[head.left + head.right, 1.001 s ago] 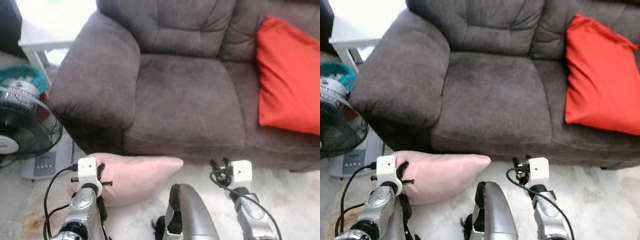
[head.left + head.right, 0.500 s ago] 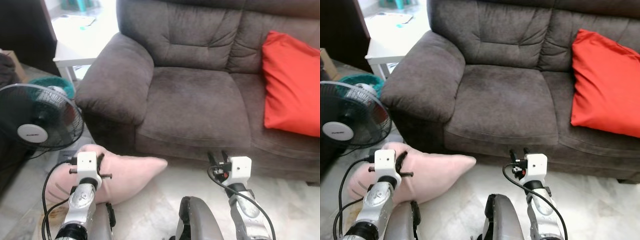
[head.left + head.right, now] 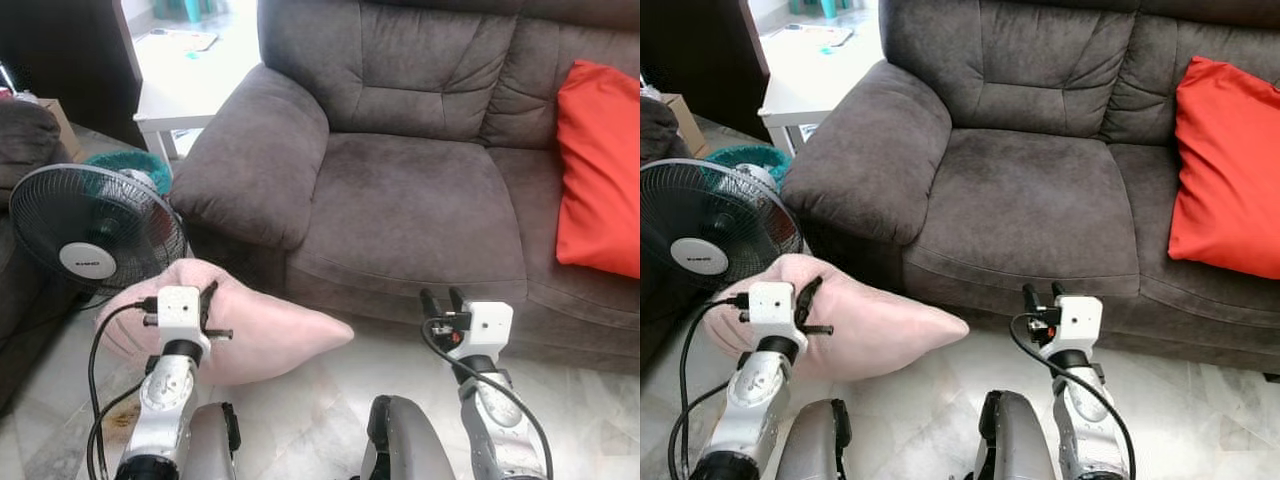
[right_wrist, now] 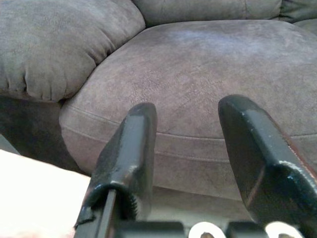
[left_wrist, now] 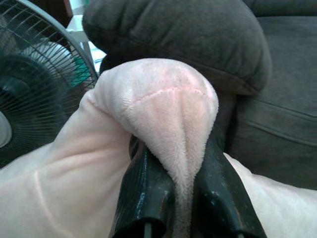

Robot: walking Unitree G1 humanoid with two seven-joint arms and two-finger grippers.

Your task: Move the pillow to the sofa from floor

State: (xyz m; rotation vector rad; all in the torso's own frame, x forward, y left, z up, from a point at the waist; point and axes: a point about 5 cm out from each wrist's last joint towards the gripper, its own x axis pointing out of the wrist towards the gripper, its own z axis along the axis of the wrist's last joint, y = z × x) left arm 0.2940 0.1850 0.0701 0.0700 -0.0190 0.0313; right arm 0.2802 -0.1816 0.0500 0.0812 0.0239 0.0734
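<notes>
Pinching a fold of the pink pillow (image 3: 265,335), the left pincer (image 5: 181,168) is clenched on it just before the sofa (image 3: 400,190) armrest. Right pincer (image 4: 190,144) hangs released, near the seat front. Fan (image 3: 90,245) beyond.

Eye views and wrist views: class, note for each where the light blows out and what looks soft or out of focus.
Left eye view: floor behind the white table is blown out by daylight; sofa evenly lit and sharp. Left wrist view: pillow crisp, fan soft. Right wrist view: the right pincer's fingers are sharp, the pale patch in the corner overexposed.
</notes>
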